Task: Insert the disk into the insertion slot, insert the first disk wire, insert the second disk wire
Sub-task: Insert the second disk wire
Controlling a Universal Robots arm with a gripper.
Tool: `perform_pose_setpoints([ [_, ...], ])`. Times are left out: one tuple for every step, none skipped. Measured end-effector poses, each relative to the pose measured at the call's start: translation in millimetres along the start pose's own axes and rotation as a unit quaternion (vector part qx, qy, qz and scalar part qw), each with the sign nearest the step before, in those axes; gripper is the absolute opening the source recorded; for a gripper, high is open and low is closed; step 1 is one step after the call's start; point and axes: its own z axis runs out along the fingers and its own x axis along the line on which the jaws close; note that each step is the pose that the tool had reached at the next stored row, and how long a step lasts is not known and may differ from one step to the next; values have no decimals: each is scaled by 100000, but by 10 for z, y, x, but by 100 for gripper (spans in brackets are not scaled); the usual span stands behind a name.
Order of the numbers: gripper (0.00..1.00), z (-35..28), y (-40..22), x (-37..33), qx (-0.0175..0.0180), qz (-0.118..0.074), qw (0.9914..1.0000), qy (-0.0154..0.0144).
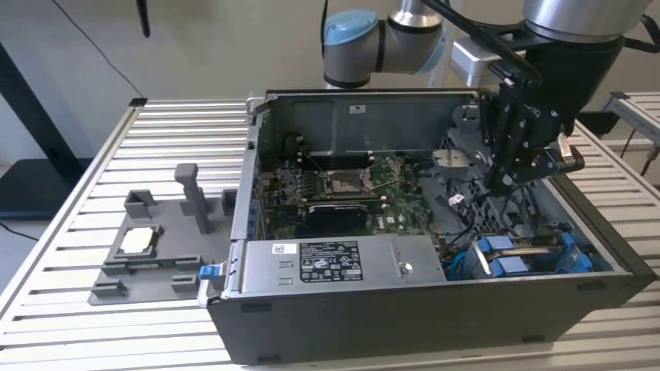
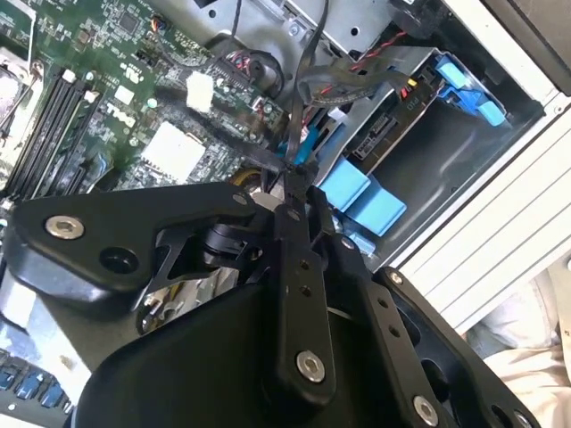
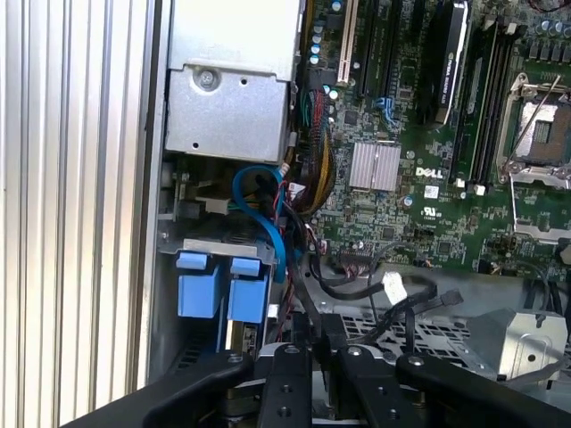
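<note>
The gripper (image 2: 299, 189) is pinched together on the thin black disk wire (image 2: 294, 134) just beside the insertion slot (image 1: 521, 255), on its motherboard (image 1: 351, 193) side; the wire looks light and floppy, probably best held close to its stiffer plug end.

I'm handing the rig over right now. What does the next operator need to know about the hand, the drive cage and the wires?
Hand: shut on a thin black wire, about level with the top rim of the open computer case, near the dark grey drive cage with blue plastic tabs.
Done: a disk appears to sit in that cage.
Left: the held wire is not plugged in. I cannot tell whether any other wire is connected.
</note>
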Motion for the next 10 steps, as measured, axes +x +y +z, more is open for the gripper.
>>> perform_pose_setpoints([
  [17, 0, 0, 0, 1, 0, 100000, 2],
  [17, 0, 0, 0, 1, -1, 100000, 0],
  [17, 0, 0, 0, 1, 0, 100000, 2],
  [16, 0, 1, 0, 0, 2, 100000, 1],
  [16, 0, 1, 0, 0, 0, 100000, 3],
  [16, 0, 1, 0, 0, 2, 100000, 3],
  [16, 0, 1, 0, 1, 1, 100000, 0],
  [16, 0, 1, 0, 0, 0, 100000, 1],
  [16, 0, 2, 0, 0, 1, 100000, 3],
  [16, 0, 2, 0, 1, 2, 100000, 1],
])
